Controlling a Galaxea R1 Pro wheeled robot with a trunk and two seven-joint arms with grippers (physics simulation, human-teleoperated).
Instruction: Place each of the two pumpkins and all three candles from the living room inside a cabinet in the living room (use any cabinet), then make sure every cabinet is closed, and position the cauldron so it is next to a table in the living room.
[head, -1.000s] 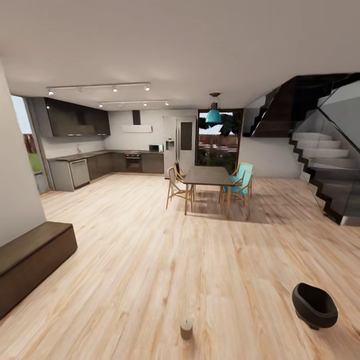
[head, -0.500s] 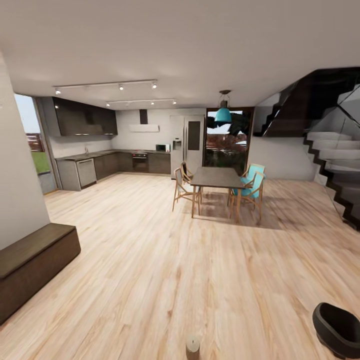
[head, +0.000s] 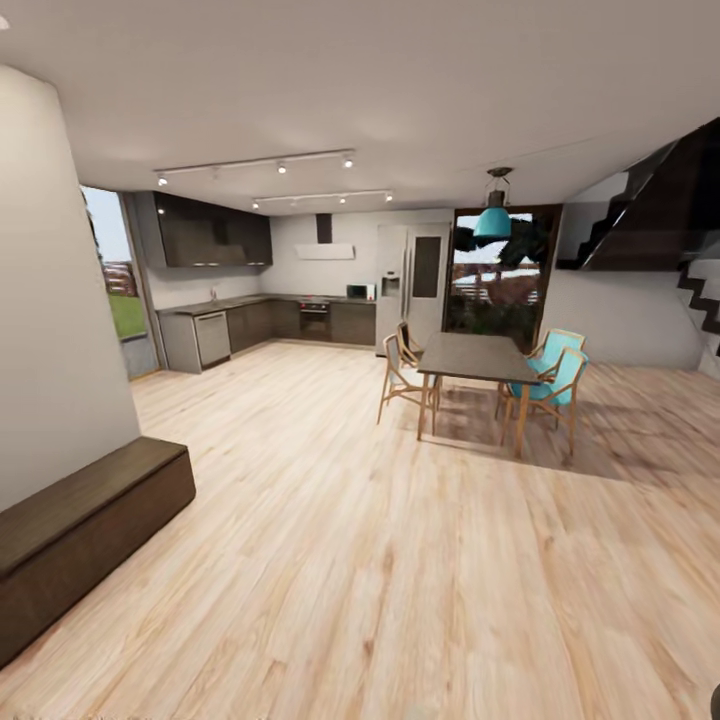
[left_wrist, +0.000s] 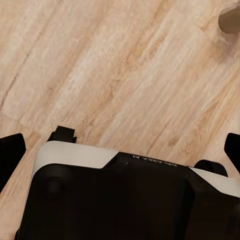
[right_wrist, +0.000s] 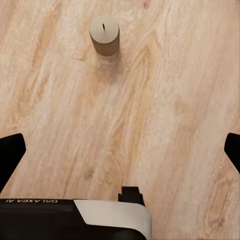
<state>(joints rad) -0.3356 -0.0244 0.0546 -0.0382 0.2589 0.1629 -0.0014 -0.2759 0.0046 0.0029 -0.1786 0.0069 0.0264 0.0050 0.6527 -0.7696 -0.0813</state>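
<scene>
A stubby beige candle (right_wrist: 104, 35) with dark wick stands upright on plank floor (right_wrist: 165, 125).

1. The head camera faces forward across the wooden floor (head: 400, 560) toward the distant kitchen.
2. Both wrist cameras look steeply down, close to that floor.
3. All share the floor.

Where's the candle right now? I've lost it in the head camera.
The candle stands upright on the bare wooden floor in the right wrist view, ahead of the right gripper's fingertips and untouched.
</scene>
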